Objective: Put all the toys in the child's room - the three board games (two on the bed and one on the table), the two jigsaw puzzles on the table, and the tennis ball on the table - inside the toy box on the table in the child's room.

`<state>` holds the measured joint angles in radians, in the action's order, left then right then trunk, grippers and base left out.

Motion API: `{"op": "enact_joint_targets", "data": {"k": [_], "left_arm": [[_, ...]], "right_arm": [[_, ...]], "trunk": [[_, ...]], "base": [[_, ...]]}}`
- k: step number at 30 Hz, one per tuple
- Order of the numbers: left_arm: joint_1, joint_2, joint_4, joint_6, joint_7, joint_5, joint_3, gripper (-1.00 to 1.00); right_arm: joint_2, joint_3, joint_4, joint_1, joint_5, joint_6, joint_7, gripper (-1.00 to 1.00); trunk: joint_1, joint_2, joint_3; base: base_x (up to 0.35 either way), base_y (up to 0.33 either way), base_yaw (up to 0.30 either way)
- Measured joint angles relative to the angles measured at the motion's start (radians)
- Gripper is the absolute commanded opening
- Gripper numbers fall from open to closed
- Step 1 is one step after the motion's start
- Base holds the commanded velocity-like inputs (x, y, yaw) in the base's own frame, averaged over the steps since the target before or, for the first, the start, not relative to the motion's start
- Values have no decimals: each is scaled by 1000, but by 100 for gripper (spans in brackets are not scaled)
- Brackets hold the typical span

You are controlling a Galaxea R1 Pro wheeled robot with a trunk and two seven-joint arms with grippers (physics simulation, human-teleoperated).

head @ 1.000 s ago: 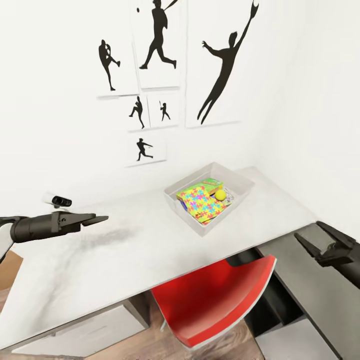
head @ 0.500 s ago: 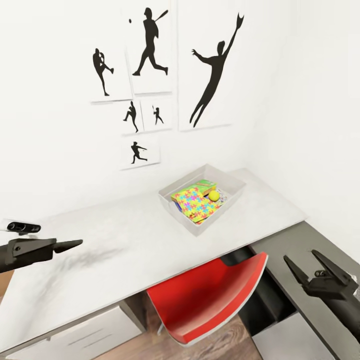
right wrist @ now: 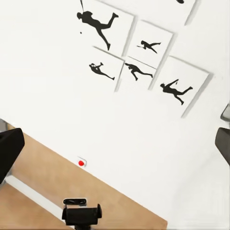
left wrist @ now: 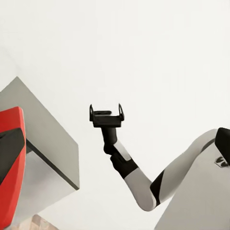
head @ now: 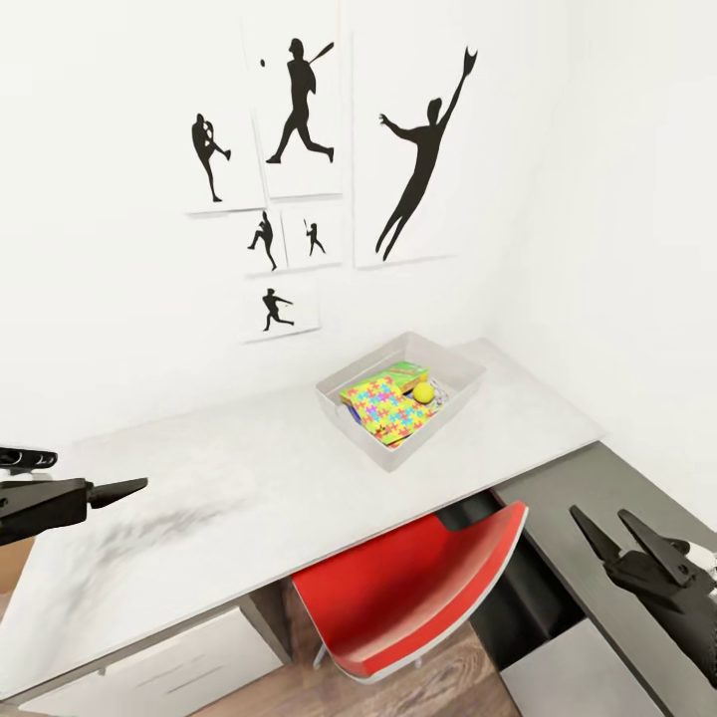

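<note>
Both hands have drawn back from the worktop [head: 249,478], left hand [head: 124,488] open and empty, right hand [head: 617,533] spread and empty, while the toy box [head: 349,423] near its far right corner holds a jigsaw puzzle [head: 388,410], tennis ball [head: 423,392] and a board game [head: 403,375], other toys unseen.

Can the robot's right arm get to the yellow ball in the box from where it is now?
Probably not yet. The right gripper hangs open, low beside the red chair, well short of the ball in the box. Nothing blocks the way above the desk.
</note>
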<state>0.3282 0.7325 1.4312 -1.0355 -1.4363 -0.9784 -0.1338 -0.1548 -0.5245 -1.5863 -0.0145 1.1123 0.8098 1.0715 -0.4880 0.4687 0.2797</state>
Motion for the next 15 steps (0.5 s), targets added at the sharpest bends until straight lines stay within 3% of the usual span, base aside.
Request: {"op": "enact_joint_targets", "data": {"k": [10,15], "left_arm": [[-1,0,-1,0,3,27,0,100],[-1,0,-2,0,4,32,1,100]], "right_arm": [[1,-1,-1,1,-28,-14,5,100],[1,-5,-1,0,-30,-16,7,100]], "trunk": [[38,-70,-32],[39,-71,-32]], "base": [[0,0,0],[0,0,0]]}}
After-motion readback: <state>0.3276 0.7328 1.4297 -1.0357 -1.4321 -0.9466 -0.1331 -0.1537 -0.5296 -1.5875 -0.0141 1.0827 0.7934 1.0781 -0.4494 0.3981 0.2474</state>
